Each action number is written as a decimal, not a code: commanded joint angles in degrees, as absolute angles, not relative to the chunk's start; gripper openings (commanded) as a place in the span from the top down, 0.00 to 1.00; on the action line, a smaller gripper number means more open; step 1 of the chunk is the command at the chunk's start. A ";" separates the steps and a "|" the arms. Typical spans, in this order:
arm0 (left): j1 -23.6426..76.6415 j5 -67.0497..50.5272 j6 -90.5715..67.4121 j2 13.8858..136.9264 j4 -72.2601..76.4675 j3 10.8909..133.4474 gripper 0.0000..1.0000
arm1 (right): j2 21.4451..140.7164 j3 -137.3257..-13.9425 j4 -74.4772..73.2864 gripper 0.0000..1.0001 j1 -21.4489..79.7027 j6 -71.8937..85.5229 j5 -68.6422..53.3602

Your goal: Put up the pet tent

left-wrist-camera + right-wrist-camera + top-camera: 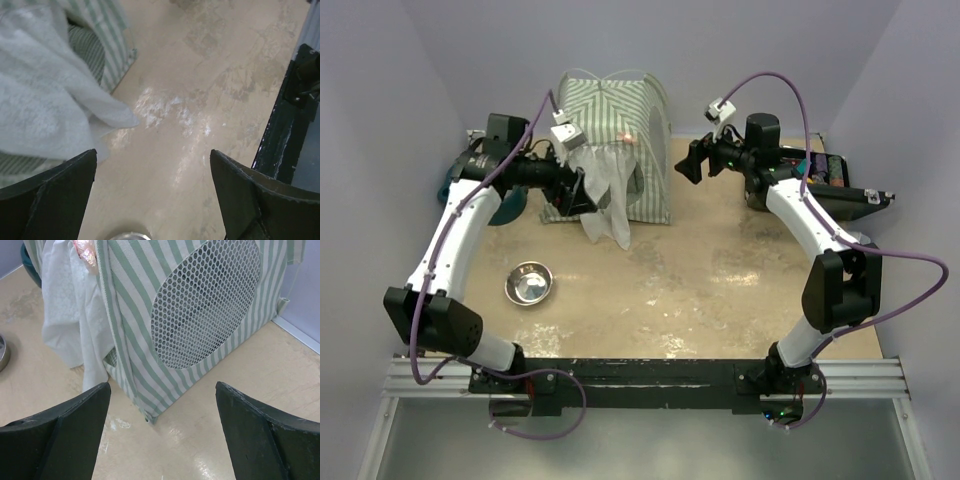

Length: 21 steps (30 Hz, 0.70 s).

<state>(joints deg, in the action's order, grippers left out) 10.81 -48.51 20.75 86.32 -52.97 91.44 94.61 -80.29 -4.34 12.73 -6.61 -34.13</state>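
The pet tent stands upright at the far edge of the table, left of centre, its white flap hanging down the front. The left gripper is spread wide and empty, with the flap just off to one side of it. The right gripper, spread and empty too, faces the mesh window, near but apart. I'd say the left arm is nearer the flap
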 commanded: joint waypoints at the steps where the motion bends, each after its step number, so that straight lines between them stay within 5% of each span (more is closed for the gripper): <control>1: 6.16 -35.55 26.07 87.00 -59.82 90.00 0.01 | 92.37 -81.04 -4.22 0.10 12.66 -7.99 -35.77; 9: -7.29 -27.96 54.46 88.06 -70.13 79.55 0.00 | 90.09 -78.32 -6.24 0.08 12.57 -10.28 -36.74; 21: -7.82 -14.33 59.41 90.52 -48.35 60.39 0.10 | 88.68 -76.64 -7.12 0.07 12.66 -8.62 -36.04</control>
<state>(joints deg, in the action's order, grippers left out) -7.81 -18.00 56.29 89.12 -57.76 62.06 91.70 -76.51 -6.70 12.73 -8.97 -35.70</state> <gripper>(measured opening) 0.922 0.928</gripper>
